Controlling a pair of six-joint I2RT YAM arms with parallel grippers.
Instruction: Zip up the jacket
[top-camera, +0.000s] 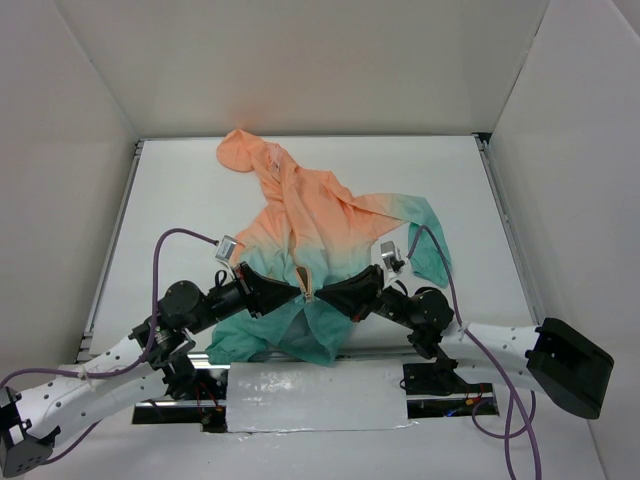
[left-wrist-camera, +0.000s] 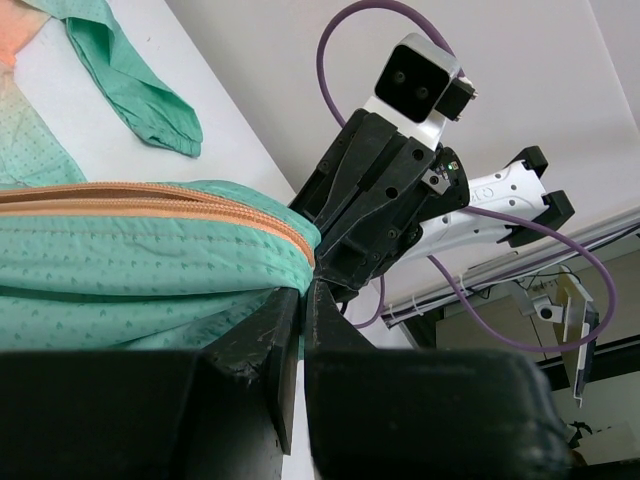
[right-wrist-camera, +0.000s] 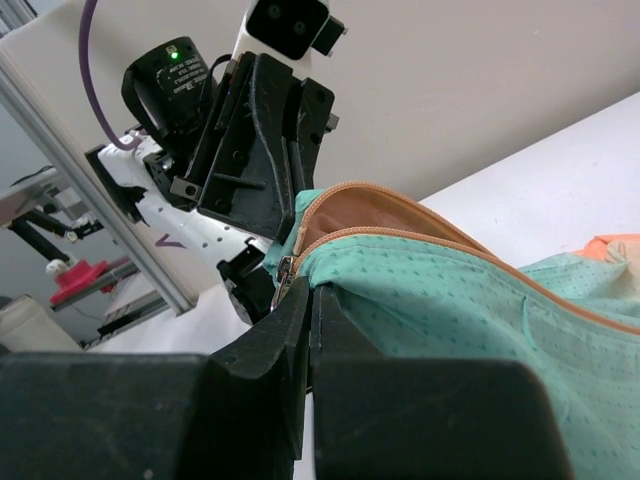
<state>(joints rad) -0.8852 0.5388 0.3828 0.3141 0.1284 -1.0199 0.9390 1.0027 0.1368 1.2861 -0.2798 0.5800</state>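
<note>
Pinching teal cloth at the lower front of the jacket (top-camera: 310, 215) from both sides, jaws pressed together with only fabric between them. Seen from the left wrist: left gripper (left-wrist-camera: 300, 320) closed to a thin slit on the teal edge, just under the orange zipper (left-wrist-camera: 150, 200), which runs off to the left as two tapes side by side. Seen from the right wrist: right gripper (right-wrist-camera: 308, 315) likewise clamped on the teal edge, with a small metal slider (right-wrist-camera: 285, 272) right at the tips and the orange tapes parting around a brownish gap just beyond. Facing each other tip to tip over the zipper line, almost touching. Further out, from above: teal hem bunched at the near edge, draped below the meeting jaws; peach-orange body spreading away across the white surface (top-camera: 180, 190); one teal-cuffed sleeve (top-camera: 430, 245) flung to the right; crumpled hood (top-camera: 245, 150) lying farthest, close to the back wall (top-camera: 300, 60).
</note>
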